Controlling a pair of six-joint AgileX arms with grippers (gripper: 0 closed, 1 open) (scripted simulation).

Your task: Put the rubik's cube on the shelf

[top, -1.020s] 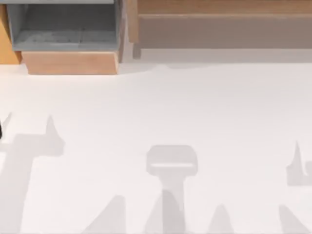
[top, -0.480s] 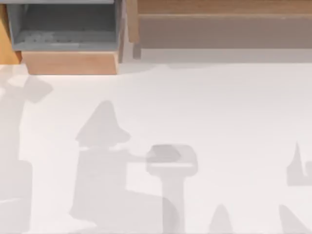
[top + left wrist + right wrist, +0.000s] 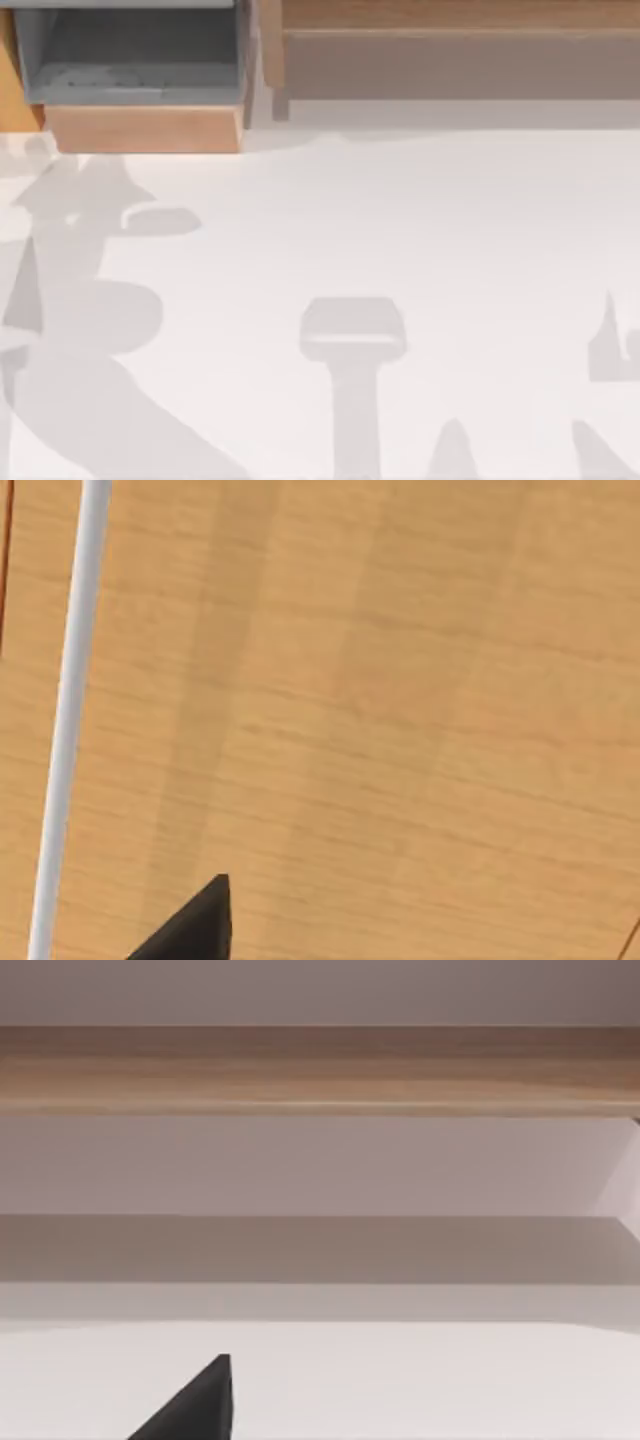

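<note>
The rubik's cube is out of view. The shelf [image 3: 455, 40] runs along the far edge of the table from the middle to the right, a long light-brown unit with a shaded grey-brown recess. In the right wrist view one of its wooden boards [image 3: 320, 1070] spans the picture, with the white table [image 3: 420, 1380] below it. A black tip of my right gripper [image 3: 195, 1405] shows at that view's edge. In the left wrist view a black tip of my left gripper [image 3: 195, 925] hangs before an orange-brown wood-grain surface [image 3: 400, 720] crossed by a thin white strip [image 3: 70, 720].
A smaller wooden box [image 3: 145, 128] with a grey inside stands at the far left, beside the shelf. Grey arm shadows [image 3: 90, 330] lie across the left of the white table [image 3: 420, 220], with others along the near edge.
The large shadow on the left of the table has swept from the left-middle toward the far left corner near the small box. The shadows at the middle and right have stayed put.
</note>
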